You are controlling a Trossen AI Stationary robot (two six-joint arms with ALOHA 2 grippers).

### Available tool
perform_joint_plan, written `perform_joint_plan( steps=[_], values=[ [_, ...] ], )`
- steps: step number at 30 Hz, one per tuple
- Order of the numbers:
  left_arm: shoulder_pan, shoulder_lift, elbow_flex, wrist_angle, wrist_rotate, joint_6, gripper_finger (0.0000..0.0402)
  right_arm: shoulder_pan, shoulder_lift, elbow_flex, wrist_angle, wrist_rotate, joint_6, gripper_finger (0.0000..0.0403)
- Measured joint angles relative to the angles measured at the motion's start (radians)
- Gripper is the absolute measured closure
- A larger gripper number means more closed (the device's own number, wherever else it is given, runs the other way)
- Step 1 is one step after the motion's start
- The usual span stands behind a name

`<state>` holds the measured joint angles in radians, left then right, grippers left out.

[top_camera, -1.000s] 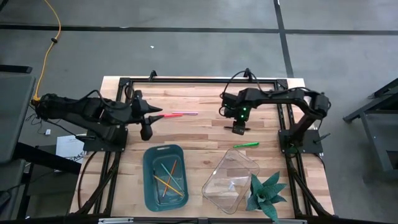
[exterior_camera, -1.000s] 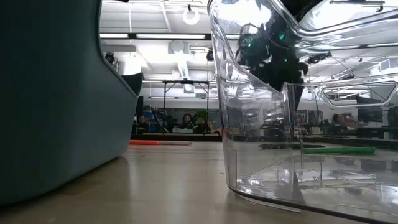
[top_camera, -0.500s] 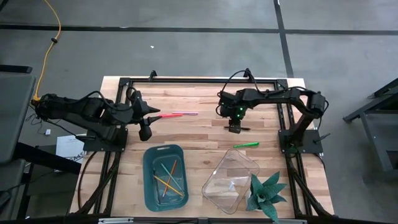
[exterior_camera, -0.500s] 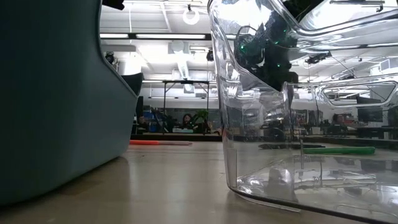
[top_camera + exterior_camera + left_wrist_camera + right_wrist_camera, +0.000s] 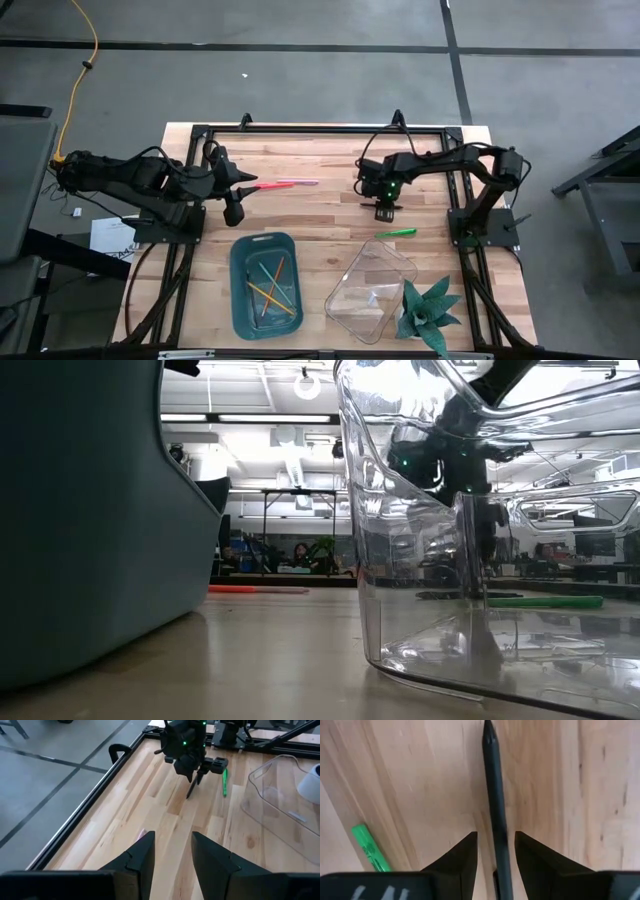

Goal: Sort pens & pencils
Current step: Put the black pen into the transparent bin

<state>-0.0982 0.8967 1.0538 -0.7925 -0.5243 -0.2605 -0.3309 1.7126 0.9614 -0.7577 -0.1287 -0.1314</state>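
Observation:
A black pen (image 5: pixel 494 795) lies flat on the wooden table. My right gripper (image 5: pixel 385 208) points down over it, open, with one finger on each side of the pen and a gap to each. A green pen (image 5: pixel 397 233) lies just nearer the front edge, also visible as the green pen (image 5: pixel 370 847). A red-orange pen (image 5: pixel 272 186) and a pink stick (image 5: pixel 303 182) lie at mid table. My left gripper (image 5: pixel 250 182) hovers open by their left end. Several thin pencils (image 5: pixel 268 285) lie in the teal bin (image 5: pixel 240 290).
A clear plastic container (image 5: pixel 368 292) stands at the front right of the teal bin, and a green plant (image 5: pixel 427 312) sits at the front right corner. A black frame (image 5: pixel 300 130) runs around the table's far and side edges. Bare wood lies between the pink stick and my right gripper.
My right gripper has come down toward the table over the black pen, still pointing down, and its open fingers now stand on either side of the pen. The pens have stayed where they were.

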Motion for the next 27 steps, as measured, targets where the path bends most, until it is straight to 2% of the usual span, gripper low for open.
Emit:
perform_joint_plan(
  steps=[9,18,22,27],
  values=[
    [0.000,0.000,0.000,0.001,0.000,-0.032,0.0289,0.001,-0.002,-0.028,0.037,0.044,0.019,0.0290],
    [0.000,0.000,0.000,0.004,0.000,-0.035,0.0289,-0.002,-0.002,-0.028,0.046,0.063,0.030,0.0358],
    [0.000,0.000,0.000,0.005,0.000,-0.035,0.0289,-0.003,-0.002,-0.026,0.055,0.039,0.073,0.0391],
    [0.000,0.000,0.000,0.005,0.000,-0.035,0.0289,-0.002,-0.001,0.030,0.087,0.013,0.108,0.0393]
  ],
)
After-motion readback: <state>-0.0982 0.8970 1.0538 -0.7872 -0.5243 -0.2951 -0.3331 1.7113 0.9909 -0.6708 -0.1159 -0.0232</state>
